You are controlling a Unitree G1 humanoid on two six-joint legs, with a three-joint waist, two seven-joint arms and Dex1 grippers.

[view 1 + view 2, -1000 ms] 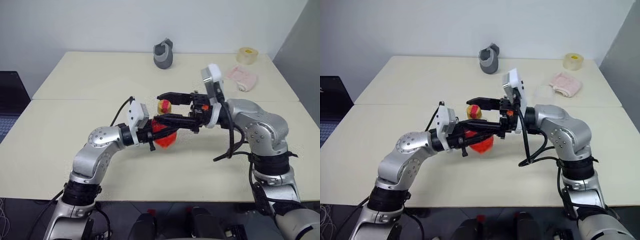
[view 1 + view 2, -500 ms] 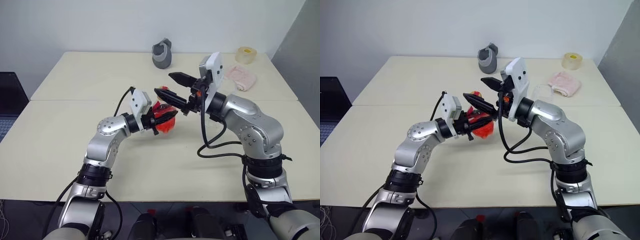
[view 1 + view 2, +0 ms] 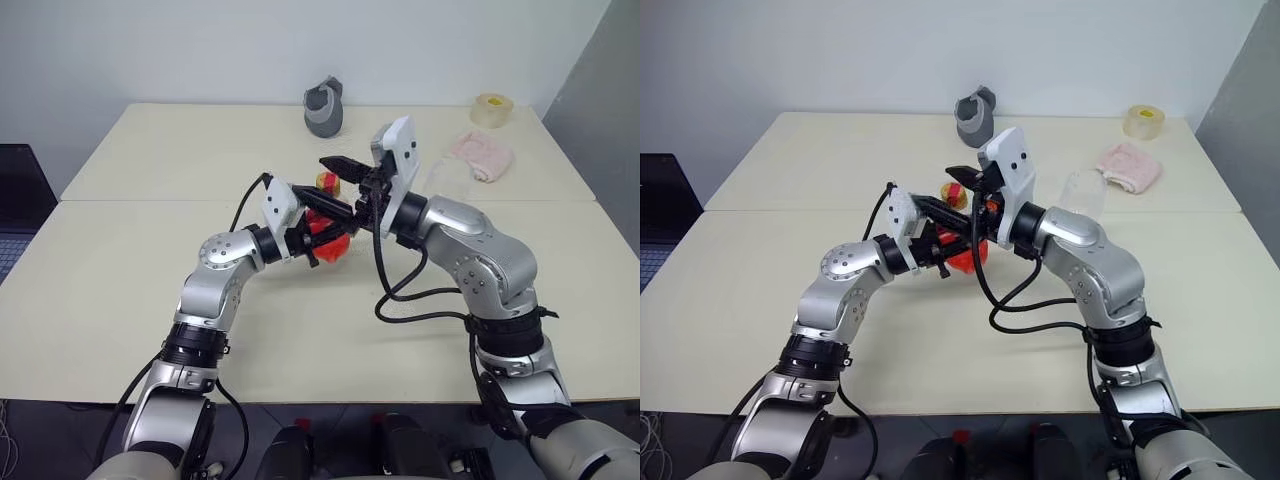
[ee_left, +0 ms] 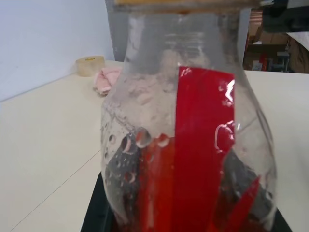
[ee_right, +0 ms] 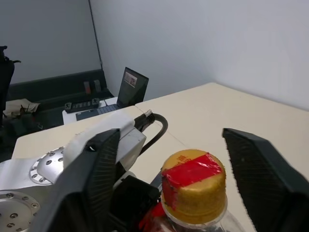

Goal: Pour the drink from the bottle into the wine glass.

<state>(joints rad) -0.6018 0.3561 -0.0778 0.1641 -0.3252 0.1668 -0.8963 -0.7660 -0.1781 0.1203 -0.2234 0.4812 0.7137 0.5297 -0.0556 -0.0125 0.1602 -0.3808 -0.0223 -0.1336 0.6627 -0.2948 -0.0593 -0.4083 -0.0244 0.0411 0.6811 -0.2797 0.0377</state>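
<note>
A: Where are you with the pour?

B: Not started. Your left hand (image 3: 318, 226) is clamped on the bottle (image 3: 328, 238), mid-frame above the tabletop (image 3: 120, 260), its cap (image 5: 194, 181) on.

A: Your right hand (image 5: 174, 179)?

B: Spread wide either side of the cap, not gripping. The glass (image 3: 1081, 192) stands empty, right of centre. Uncapping and pouring remain.

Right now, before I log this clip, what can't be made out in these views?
- Drink level: in the head views the arms cover most of the bottle; the left wrist view is too close and cut off at the bottom.
- Left gripper: its grip on the bottle is hidden where the right gripper crosses it.
- Wine glass: clear and faint; stem and foot too small to tell.
- Cap: straddled, contact unclear.
</note>
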